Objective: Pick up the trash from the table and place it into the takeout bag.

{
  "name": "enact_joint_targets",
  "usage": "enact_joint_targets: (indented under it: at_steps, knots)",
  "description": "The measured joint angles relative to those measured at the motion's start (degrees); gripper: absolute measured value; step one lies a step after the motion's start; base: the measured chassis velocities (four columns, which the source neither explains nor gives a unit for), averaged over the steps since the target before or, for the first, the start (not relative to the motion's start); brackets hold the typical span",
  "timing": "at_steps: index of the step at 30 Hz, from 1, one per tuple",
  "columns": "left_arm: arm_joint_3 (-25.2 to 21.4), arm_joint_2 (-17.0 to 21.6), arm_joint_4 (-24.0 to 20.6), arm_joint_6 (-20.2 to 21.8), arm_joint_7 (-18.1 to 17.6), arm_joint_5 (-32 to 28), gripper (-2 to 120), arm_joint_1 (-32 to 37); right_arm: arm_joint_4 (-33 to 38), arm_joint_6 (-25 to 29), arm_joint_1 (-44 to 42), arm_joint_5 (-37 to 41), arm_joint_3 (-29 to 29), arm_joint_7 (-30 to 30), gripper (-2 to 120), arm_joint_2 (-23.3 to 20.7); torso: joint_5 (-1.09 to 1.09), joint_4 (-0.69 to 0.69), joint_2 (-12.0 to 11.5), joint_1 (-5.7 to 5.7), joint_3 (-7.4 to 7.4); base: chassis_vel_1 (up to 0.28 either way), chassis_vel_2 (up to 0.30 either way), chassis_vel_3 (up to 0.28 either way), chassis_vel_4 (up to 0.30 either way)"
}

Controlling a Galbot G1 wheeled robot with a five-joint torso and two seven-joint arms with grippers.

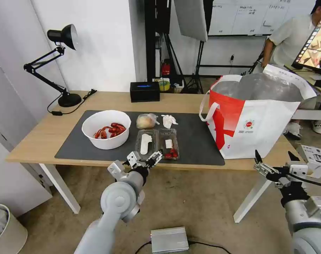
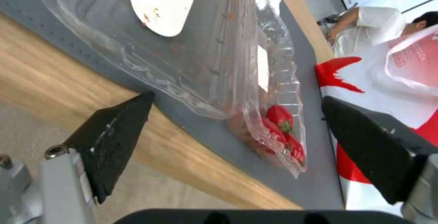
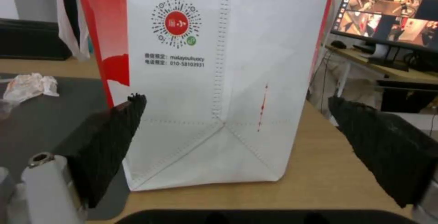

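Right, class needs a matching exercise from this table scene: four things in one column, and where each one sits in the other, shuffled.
Things
1. white bowl of crayfish
2. takeout bag
3. black desk lamp
4. left tool

Places
A. far left corner of the table
B. right end of the table
C. left part of the grey mat
D. at the table's near edge, by the open clamshell

Pairs: 1-C, 2-B, 3-A, 4-D
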Motion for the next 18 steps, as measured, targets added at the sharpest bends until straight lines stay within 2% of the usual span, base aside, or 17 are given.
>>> enact_joint_targets:
  at_steps: [18]
  knots:
    - [-0.1, 0.9, 0.8, -2.1, 4.8, 5.8, 100, 1.6, -0.9, 0.2, 0.6, -0.3, -1.4, -0.1, 100, 0.6, 0.00, 0.00, 0.0, 0.00, 0.00, 0.000, 0.000, 0.000, 0.000]
